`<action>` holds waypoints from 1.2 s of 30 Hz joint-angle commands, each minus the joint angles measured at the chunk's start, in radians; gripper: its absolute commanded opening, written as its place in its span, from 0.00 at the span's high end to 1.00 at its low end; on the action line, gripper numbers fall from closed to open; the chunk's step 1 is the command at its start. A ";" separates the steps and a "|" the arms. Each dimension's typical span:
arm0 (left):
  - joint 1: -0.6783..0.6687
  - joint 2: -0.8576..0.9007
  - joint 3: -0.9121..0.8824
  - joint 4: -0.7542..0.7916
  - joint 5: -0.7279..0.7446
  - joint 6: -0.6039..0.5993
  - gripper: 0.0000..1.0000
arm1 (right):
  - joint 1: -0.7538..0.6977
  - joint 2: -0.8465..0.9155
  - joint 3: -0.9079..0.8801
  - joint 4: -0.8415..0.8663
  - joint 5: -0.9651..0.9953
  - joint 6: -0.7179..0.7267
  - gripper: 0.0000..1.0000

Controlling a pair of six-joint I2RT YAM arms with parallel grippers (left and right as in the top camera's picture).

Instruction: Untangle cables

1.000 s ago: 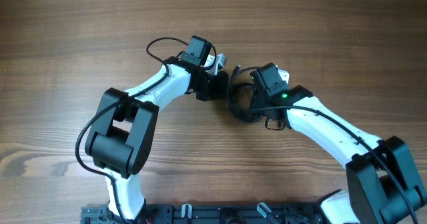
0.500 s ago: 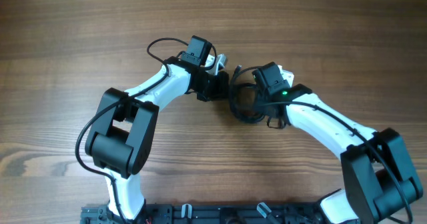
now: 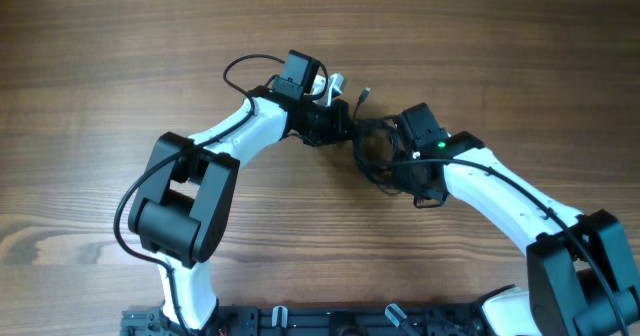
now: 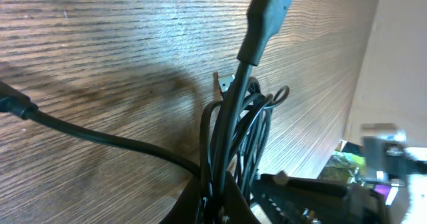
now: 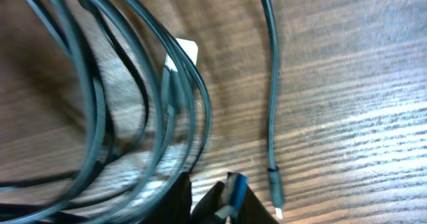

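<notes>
From overhead, can make out only scraps of the cables (image 3: pixel 372 148) — rest buried under the arms' black housings (image 3: pixel 420 136). Left wrist view: crops the left tool (image 4: pixel 215 207) at the bottom edge, blurs the near plug (image 4: pixel 265 17). Right wrist view: cuts the loops off at top and left — shows only dark tips of the right tool (image 5: pixel 212 201), spread unreadable, with a blurred blue bit (image 5: pixel 230 187) between.

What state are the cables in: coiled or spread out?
Coiled. The cables form one bunch of overlapping loops; a plug end sticks out free.
</notes>
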 commanded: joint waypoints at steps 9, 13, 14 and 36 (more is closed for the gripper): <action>0.008 0.007 -0.001 -0.042 -0.105 -0.026 0.96 | -0.003 -0.024 0.026 -0.082 -0.193 -0.010 0.72; 0.015 0.007 0.000 -0.040 -0.105 -0.026 0.96 | -0.006 -0.024 -0.017 -0.011 -0.156 -0.076 0.67; 0.033 0.007 0.000 -0.043 -0.103 -0.063 0.96 | -0.020 -0.024 -0.017 0.045 -0.135 -0.092 0.63; 0.131 0.007 -0.001 -0.224 -0.218 -0.096 0.00 | -0.205 -0.024 -0.016 0.314 -0.131 -0.105 0.00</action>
